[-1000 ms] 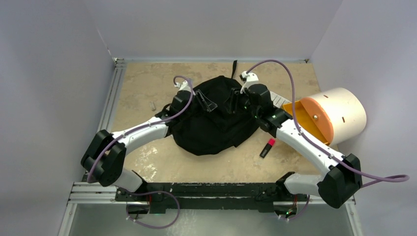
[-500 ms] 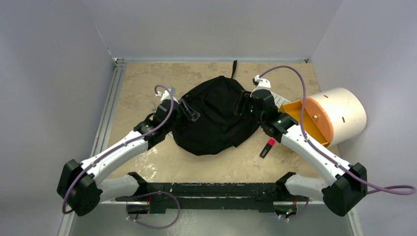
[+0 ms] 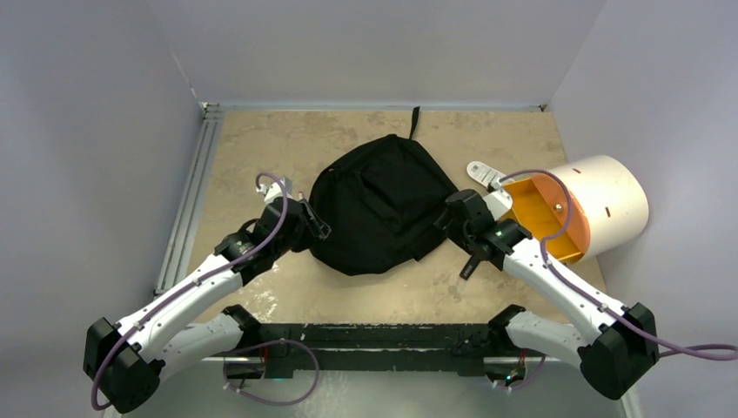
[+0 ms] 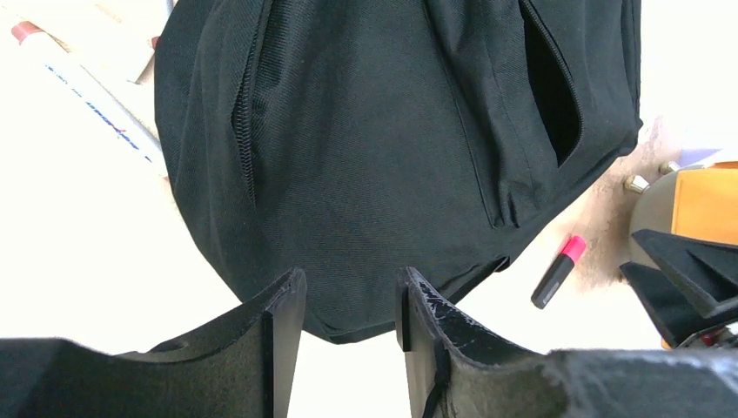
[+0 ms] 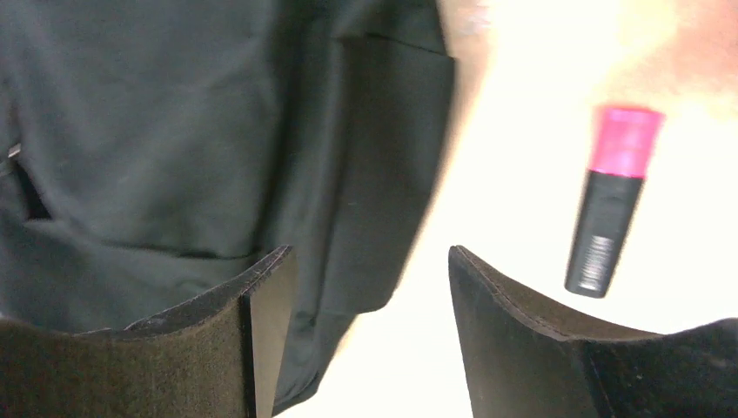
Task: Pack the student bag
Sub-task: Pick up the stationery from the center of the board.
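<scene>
Looking down from above, you have the bag (image 3: 379, 205) lying in the middle of the worktop (image 3: 261, 148), a little toward the far edge, with its loop (image 3: 414, 122) pointing at that edge. Your left fingers (image 3: 315, 228) sit just beside the bag's left near side. In their wrist view they stand a little apart with nothing between them, black fabric beyond the tips and a pocket (image 4: 550, 87) showing as a dark slit. Your right fingers (image 3: 448, 218) sit just beside the bag's right near side, set wide apart and empty, with the bag's edge behind one of them. A marker (image 5: 609, 213), black with a pink cap, lies on bare worktop near that side of the bag, not touching it, and from above the right arm covers only its cap end. A cylinder (image 3: 600, 205) lies on its side at the right edge, its orange end turned toward the bag.
</scene>
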`<act>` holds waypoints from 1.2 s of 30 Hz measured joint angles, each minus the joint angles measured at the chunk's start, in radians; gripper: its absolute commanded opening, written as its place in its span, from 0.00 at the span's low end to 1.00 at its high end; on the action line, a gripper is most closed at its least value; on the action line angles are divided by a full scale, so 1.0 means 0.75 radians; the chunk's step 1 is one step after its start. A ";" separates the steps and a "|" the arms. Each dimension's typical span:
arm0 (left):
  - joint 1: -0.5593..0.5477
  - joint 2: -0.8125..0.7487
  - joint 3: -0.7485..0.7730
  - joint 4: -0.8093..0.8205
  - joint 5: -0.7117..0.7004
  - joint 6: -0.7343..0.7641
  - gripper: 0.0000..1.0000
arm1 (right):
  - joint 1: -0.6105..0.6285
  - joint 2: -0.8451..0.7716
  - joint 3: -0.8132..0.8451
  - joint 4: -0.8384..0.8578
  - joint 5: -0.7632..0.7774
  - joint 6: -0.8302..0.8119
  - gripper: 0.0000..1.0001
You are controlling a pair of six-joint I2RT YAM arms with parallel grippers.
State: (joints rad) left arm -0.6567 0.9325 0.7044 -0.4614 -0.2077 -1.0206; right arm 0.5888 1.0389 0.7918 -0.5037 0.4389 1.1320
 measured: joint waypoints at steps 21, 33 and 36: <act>0.000 -0.017 -0.004 -0.037 -0.003 0.001 0.42 | 0.000 0.364 -0.073 -0.335 0.279 0.575 0.75; 0.000 -0.027 -0.022 -0.042 -0.003 0.000 0.42 | 0.000 0.476 -0.097 -0.315 0.300 0.629 0.65; 0.000 -0.027 -0.022 -0.042 -0.004 0.000 0.42 | 0.001 0.474 -0.110 -0.294 0.305 0.624 0.62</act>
State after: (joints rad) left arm -0.6567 0.9123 0.6876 -0.4931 -0.2104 -1.0206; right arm 0.5892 1.3945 0.7090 -0.7242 0.6674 1.5997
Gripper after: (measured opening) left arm 0.423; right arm 0.652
